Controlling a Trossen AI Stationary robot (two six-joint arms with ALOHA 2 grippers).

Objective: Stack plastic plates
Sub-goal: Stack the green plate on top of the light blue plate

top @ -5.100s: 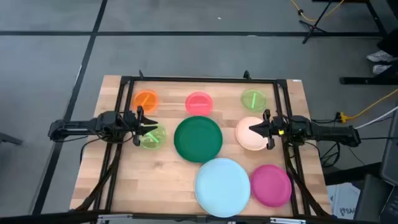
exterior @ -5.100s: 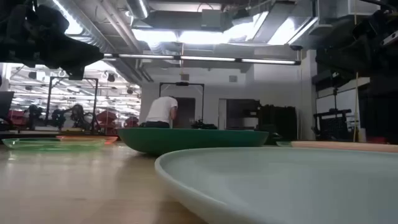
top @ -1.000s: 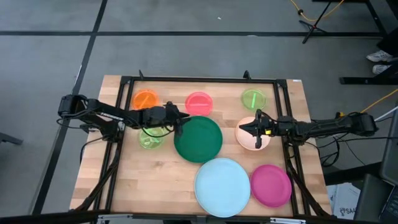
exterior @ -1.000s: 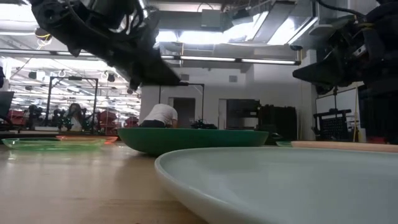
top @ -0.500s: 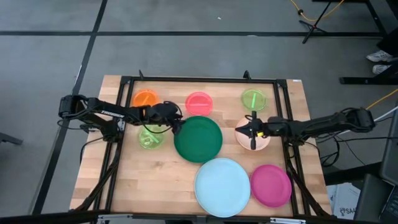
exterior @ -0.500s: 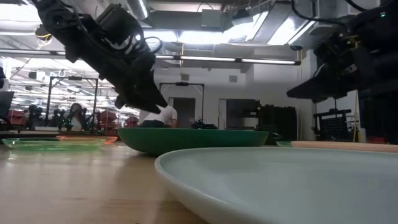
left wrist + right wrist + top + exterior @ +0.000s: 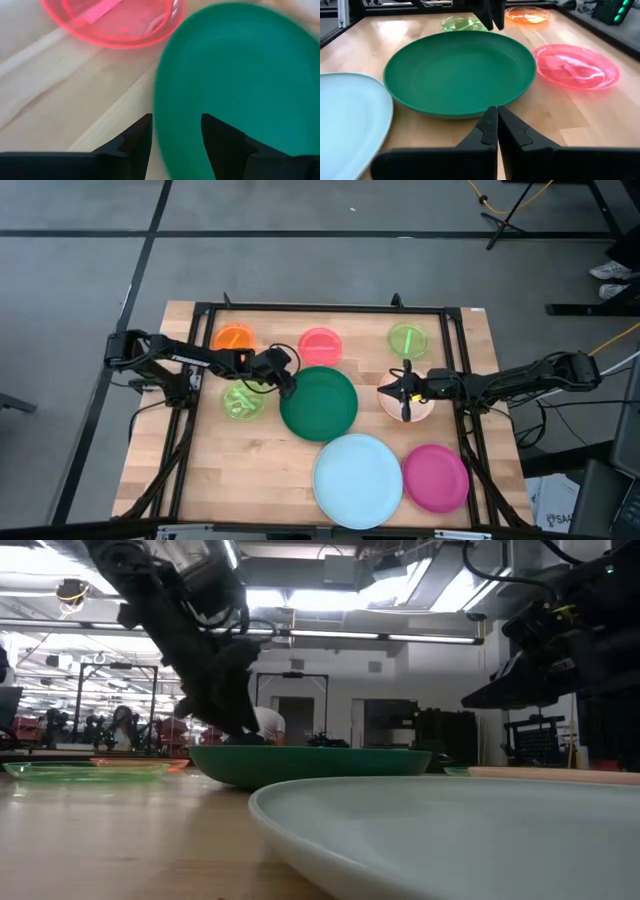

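Eight plates lie apart on the wooden table: dark green (image 7: 320,405), pale blue (image 7: 358,480), magenta (image 7: 436,477), peach (image 7: 425,410), small orange (image 7: 235,338), pink (image 7: 320,344), and two neon green (image 7: 408,339) (image 7: 240,402). My left gripper (image 7: 175,145) is open at the dark green plate's left rim (image 7: 159,120), one finger over the plate (image 7: 240,75) and one outside it over the wood. My right gripper (image 7: 496,112) is shut and hovers above the peach plate's left edge, pointing toward the dark green plate (image 7: 460,70). My left gripper straddles the dark green plate's left rim (image 7: 159,120), coming down at a slant from the table's left. I cannot tell whether either finger touches the rim. The plate rests flat on the table.
A black frame (image 7: 320,308) runs around the tabletop. The pink plate (image 7: 115,20) lies just beyond the left gripper. Bare wood shows at the table's near left. A person (image 7: 262,725) stands far off in the room behind.
The left gripper has come down from above to the dark green plate's left rim. The right gripper has turned about its wrist and dropped lower over the peach plate. No plate has moved.
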